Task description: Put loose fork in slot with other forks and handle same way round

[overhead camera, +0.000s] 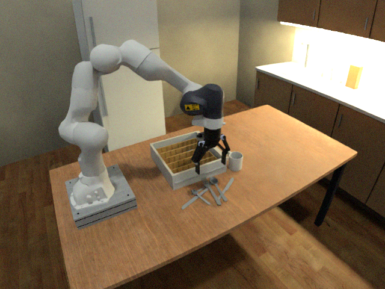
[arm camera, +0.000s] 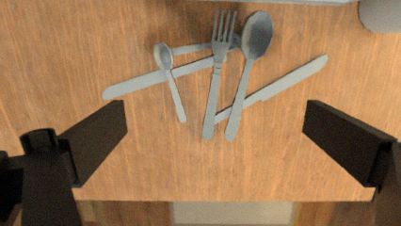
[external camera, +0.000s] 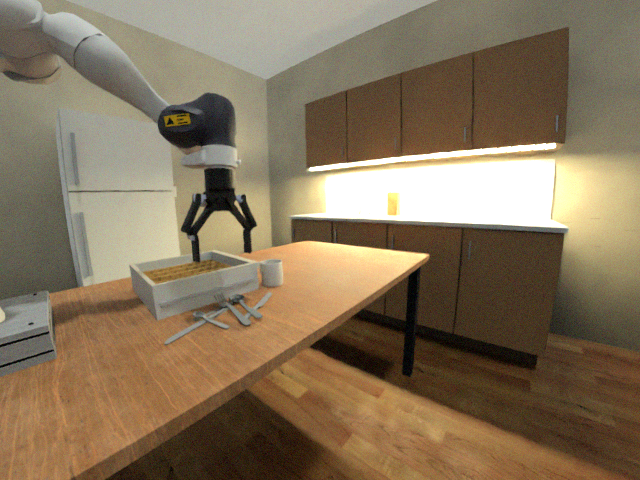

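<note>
Our claw [overhead camera: 210,165] [external camera: 221,254] [arm camera: 215,116] was fully open, its fingers wide apart and nothing held between them. It pointed down above the bench [overhead camera: 280,139] [external camera: 336,268] [arm camera: 264,165], near the front side of the tray [overhead camera: 198,177] [external camera: 206,292] [arm camera: 306,1].

The fork [overhead camera: 214,195] [external camera: 237,313] [arm camera: 214,89] lay outside the tray, in a loose pile of cutlery just in front of it. Its tines pointed toward the tray and its handle away. From the wrist we saw it between our two fingers in the view, lower down than they were, crossing over the left knife [overhead camera: 187,203] [external camera: 180,333] [arm camera: 132,85] near its end.

Beside the fork lay the big spoon [overhead camera: 220,190] [external camera: 250,307] [arm camera: 242,89], bowl toward the tray, its handle across the right knife [overhead camera: 229,185] [external camera: 264,299] [arm camera: 296,77]. The small spoon [overhead camera: 203,199] [external camera: 216,322] [arm camera: 175,94] crossed the left knife on the fork's other side. A further thin handle [arm camera: 190,48] ran behind the fork's tines, partly hidden.

The mug [overhead camera: 235,162] [external camera: 272,273] [arm camera: 383,16] stood upright just beside the tray. Inside the tray we saw wooden dividers [overhead camera: 178,162] [external camera: 178,271], but could not tell which slot held the forks.
</note>
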